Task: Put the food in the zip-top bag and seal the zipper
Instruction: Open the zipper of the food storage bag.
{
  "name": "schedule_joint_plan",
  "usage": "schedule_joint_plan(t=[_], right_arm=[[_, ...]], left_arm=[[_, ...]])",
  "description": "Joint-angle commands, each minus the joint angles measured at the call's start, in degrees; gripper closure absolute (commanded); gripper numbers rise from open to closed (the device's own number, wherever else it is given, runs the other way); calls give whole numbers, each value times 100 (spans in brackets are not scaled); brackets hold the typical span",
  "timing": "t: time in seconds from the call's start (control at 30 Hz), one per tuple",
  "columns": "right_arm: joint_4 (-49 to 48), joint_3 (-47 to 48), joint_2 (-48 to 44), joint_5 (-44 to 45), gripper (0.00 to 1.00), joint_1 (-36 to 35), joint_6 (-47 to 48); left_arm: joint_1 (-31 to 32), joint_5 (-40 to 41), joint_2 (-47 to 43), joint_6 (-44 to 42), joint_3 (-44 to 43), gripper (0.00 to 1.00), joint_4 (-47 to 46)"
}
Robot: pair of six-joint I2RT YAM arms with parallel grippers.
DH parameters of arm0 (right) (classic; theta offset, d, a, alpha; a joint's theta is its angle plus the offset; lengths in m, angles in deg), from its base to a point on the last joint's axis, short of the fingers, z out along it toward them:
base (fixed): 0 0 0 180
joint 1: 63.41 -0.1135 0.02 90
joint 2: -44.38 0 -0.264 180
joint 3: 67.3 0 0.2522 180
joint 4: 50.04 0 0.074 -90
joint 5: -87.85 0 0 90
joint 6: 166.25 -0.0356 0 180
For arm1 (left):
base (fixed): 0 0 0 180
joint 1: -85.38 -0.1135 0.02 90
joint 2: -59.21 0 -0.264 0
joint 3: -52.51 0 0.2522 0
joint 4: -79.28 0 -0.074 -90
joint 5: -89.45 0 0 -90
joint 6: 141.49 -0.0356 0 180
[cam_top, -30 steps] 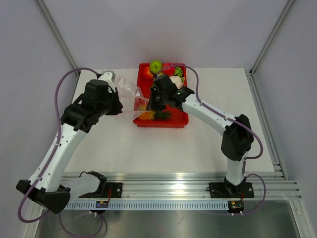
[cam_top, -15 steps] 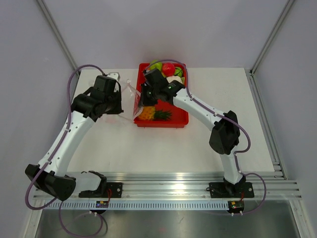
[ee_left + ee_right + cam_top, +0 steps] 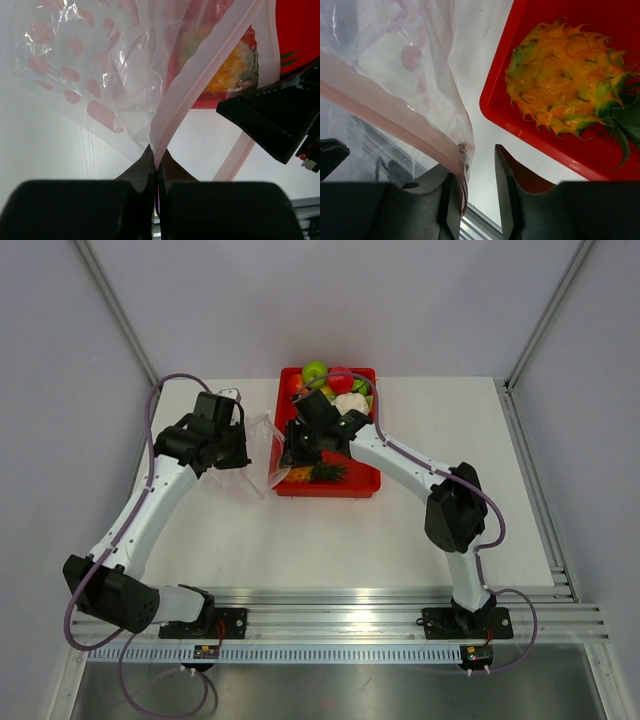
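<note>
Your left fingers [image 3: 141, 175] clenched on zipper [image 3: 215, 55], holding zip-top bag [image 3: 90, 60] mouth up just left of red tray [image 3: 530, 20]. Your right fingers [image 3: 504, 180] released beside zipper, likely freeing for pineapple [image 3: 565, 90] inside tray.

The right gripper [image 3: 479, 200] has its jaws parted, the zip-top bag [image 3: 395, 60] draped against one finger (its pink zipper [image 3: 395, 122] touching it). Just beside, the toy pineapple [image 3: 560, 85] lies in the red tray [image 3: 497, 97].
</note>
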Motion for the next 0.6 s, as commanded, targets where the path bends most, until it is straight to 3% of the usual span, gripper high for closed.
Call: schedule_joint_plan(t=[0.0, 0.13, 0.57], right_arm=[[-302, -151, -542, -239, 63, 43, -269], [-540, -398, -876, -222, 47, 52, -357], [-1067, -987, -1290, -11, 51, -36, -726]], left_arm=[[-46, -190, 96, 28, 8, 100, -315], [-64, -216, 175, 36, 60, 100, -359], [-72, -295, 202, 133, 166, 100, -526]])
